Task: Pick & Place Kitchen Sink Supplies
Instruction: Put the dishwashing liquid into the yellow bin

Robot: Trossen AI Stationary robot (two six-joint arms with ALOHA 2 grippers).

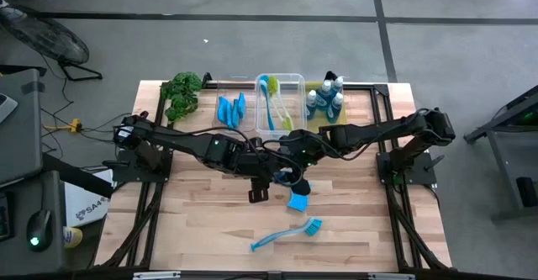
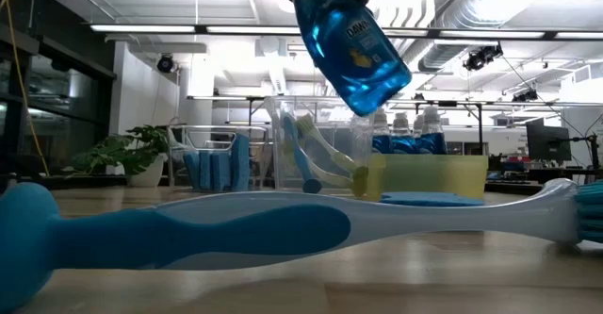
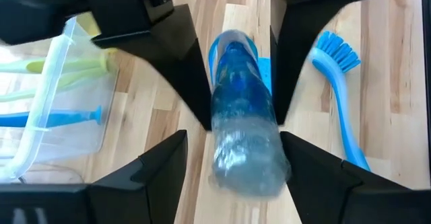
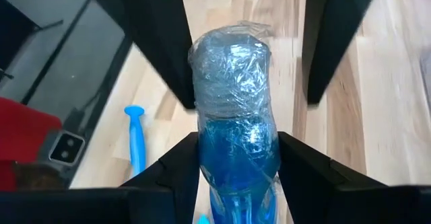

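Dish-soap bottle [image 2: 353, 55] hangs above the bench [image 1: 210, 221], gripped by right end effector [image 4: 236, 163]; left end effector [image 3: 232, 150], fingers wide around it, should back away while right keeps hold.

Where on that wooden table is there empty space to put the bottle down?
Bare wood lies left of the blue long-handled dish brush and right of the small blue sponge. The back edge is crowded: green leafy plant, clear plastic bin, yellow bin.
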